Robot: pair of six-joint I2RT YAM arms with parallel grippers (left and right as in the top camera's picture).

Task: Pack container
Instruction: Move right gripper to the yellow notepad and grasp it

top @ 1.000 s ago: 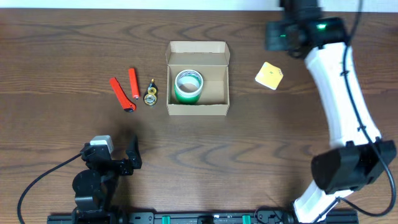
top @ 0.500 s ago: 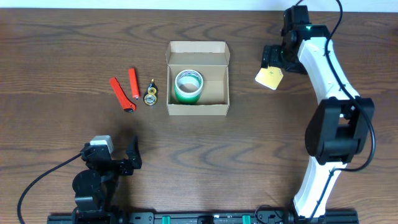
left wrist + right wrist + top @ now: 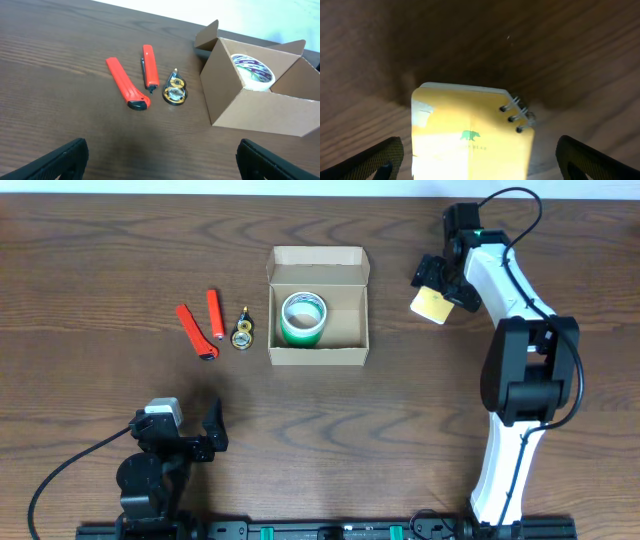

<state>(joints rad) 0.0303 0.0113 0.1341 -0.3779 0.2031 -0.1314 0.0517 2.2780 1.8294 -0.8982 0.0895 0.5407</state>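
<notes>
The tan cardboard container (image 3: pixel 318 358) sits open at the table's middle, with a green-and-white tape roll (image 3: pixel 303 318) inside; both also show in the left wrist view, the container (image 3: pixel 260 112) and the roll (image 3: pixel 254 71). A yellow spiral notepad (image 3: pixel 432 305) lies right of it. My right gripper (image 3: pixel 440 280) is open just over the notepad (image 3: pixel 470 145), a finger on each side. My left gripper (image 3: pixel 205 435) is open and empty near the front left. Two red tools (image 3: pixel 196 331) (image 3: pixel 214 314) and a small tape dispenser (image 3: pixel 242 332) lie left of the container.
The container's flap lid (image 3: pixel 318 257) stands open at its far side. In the left wrist view the red tools (image 3: pixel 127 90) (image 3: pixel 149 73) and the dispenser (image 3: pixel 175 92) lie ahead on the dark wood table (image 3: pixel 400 440).
My right arm has come down over the yellow notepad. The left arm has not moved.
</notes>
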